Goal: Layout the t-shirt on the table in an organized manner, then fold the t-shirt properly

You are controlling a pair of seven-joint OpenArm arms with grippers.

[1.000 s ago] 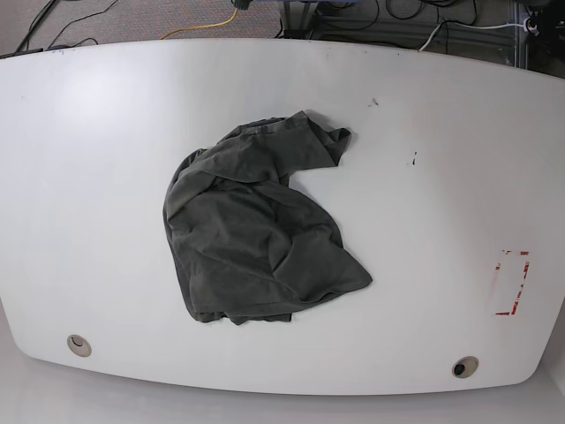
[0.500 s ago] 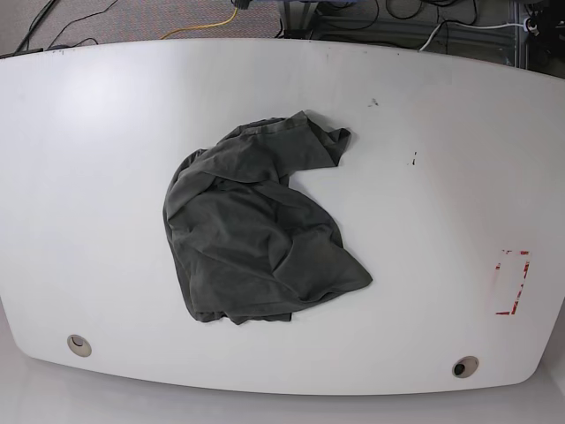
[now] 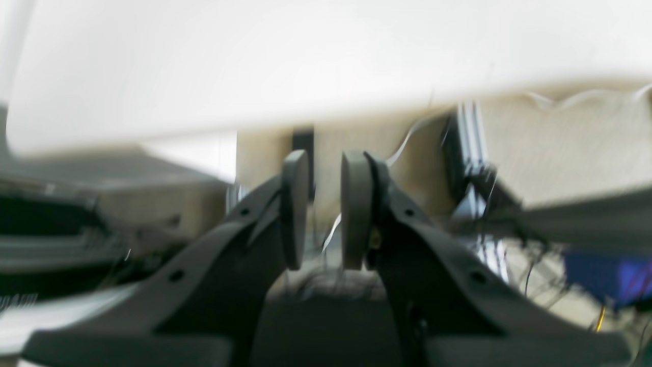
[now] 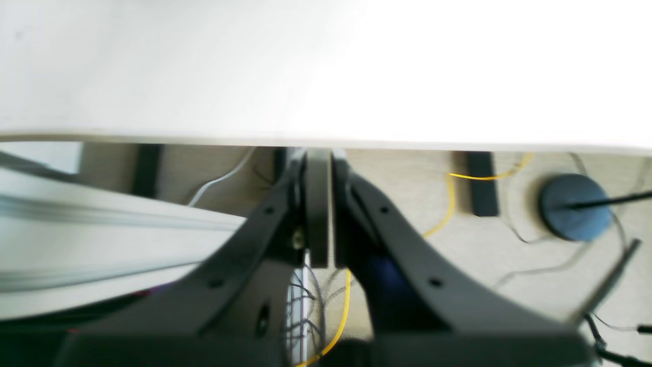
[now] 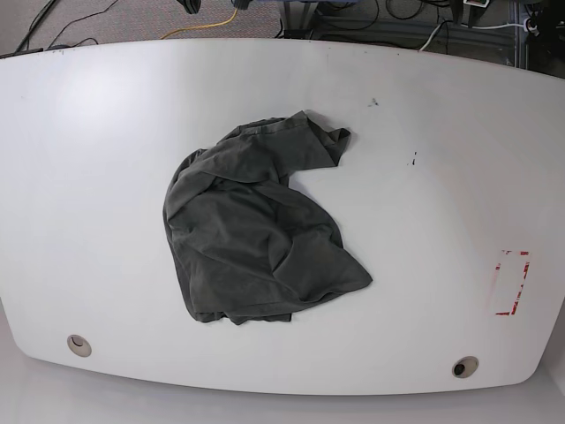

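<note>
- Nothing on the table [image 5: 106,132] has shifted since the earlier base frames; only new detail is small dark shapes at the top edge of the base view, too small to identify.
- T-shirt [image 5: 252,234] lies crumpled in a heap near the table's middle, slightly toward the base view's left. Dark grey-green, wrinkled, folded over itself; one lobe points to the far edge, a broader flap spreads toward the near edge.
- No arm or gripper touches the t-shirt; neither is clearly seen in the base view.
- Left gripper [image 3: 323,214]: pads apart by a narrow gap, nothing between them. Wrist view is blurred. It sits beyond the table edge, with the white tabletop [image 3: 254,61] filling the upper frame and floor, cables and a metal frame behind.
- Right gripper [image 4: 320,214]: pads pressed together, holding nothing. Also off the table edge, white tabletop [image 4: 305,66] above it in the frame.
- Yellow cable [image 4: 448,204] and a dark blue round disc [image 4: 575,206] on the floor behind the right gripper.
- Red tape rectangle [image 5: 512,283] near the table's right end in base view, well apart from the t-shirt.
- Two grommet holes along the near edge: [image 5: 79,345] and [image 5: 464,367].
</note>
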